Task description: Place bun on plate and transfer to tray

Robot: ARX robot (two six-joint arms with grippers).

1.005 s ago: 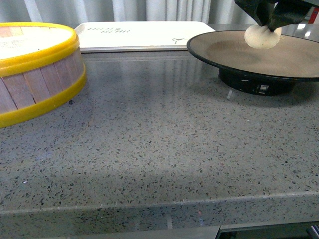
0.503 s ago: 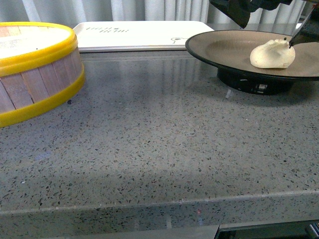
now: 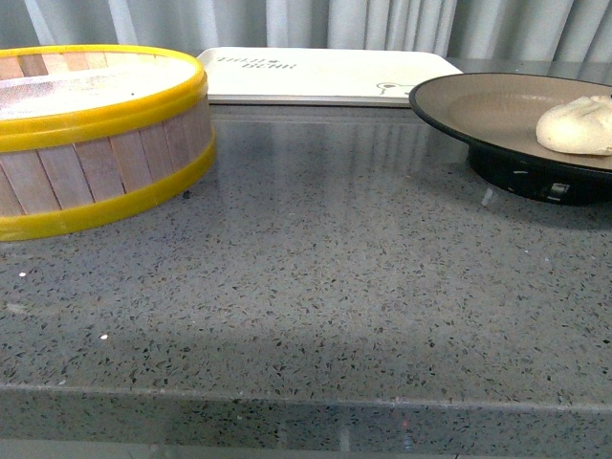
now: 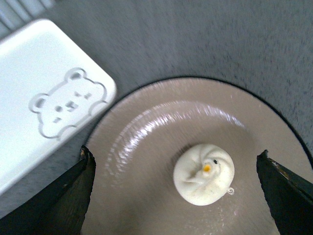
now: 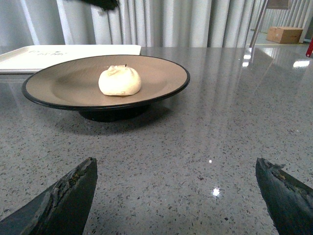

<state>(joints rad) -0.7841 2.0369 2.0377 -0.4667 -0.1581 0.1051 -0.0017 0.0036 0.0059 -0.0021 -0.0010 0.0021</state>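
The white bun (image 3: pixel 577 126) lies on the tan plate (image 3: pixel 483 105) with a black rim at the right of the counter. The cream tray (image 3: pixel 325 74) lies at the back, left of the plate. In the left wrist view my left gripper (image 4: pixel 178 196) is open above the plate (image 4: pixel 146 161), its fingers wide on either side of the bun (image 4: pixel 204 173), not touching it; the tray (image 4: pixel 44 98) shows a bear outline. My right gripper (image 5: pixel 176 196) is open and empty low over the counter, short of the plate (image 5: pixel 63 83) and bun (image 5: pixel 120 81). Neither gripper shows in the front view.
A wooden steamer basket (image 3: pixel 91 134) with yellow rims stands at the left of the grey speckled counter (image 3: pixel 316 287). Grey curtains hang behind. A cardboard box (image 5: pixel 286 34) lies on the floor far off in the right wrist view.
The gripper that held the bun over the plate has let it go and left the front view. The bun now rests on the plate. The front view has shifted leftward.
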